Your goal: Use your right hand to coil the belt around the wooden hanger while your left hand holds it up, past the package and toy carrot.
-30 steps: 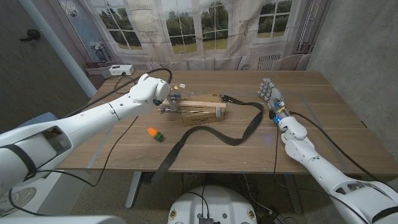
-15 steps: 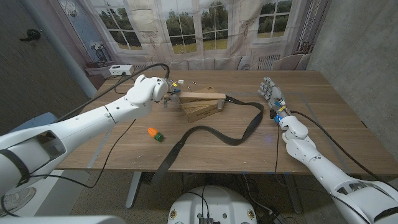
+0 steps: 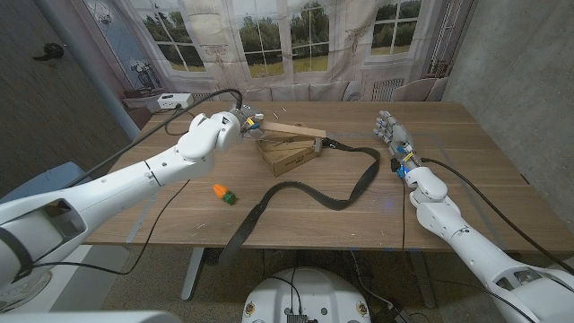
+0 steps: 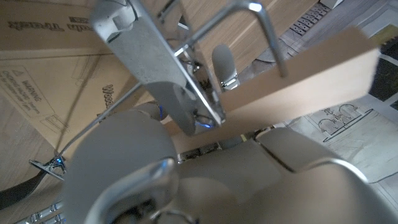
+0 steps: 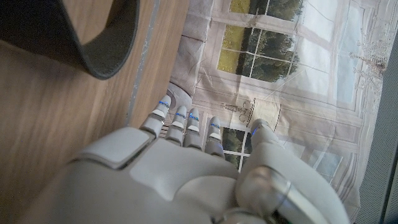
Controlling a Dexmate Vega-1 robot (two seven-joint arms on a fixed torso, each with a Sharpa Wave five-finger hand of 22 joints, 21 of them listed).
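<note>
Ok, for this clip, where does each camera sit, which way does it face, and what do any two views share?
Head view: on the robot's head, looking down the table; both arms, left hand holding the wooden hanger above the package, right hand open.
Left wrist view: on the left wrist, facing the hanger and package; own hand shows.
Right wrist view: on the right wrist, facing the window backdrop; own hand shows.
Shared: the belt.

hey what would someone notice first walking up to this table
Probably the long dark belt snaking across the wooden table, one end hanging over the near edge. Next, the left hand holding one end of the pale wooden hanger up above the brown cardboard package. The right hand stands open beside the belt's loop; a small orange toy carrot lies nearer.
</note>
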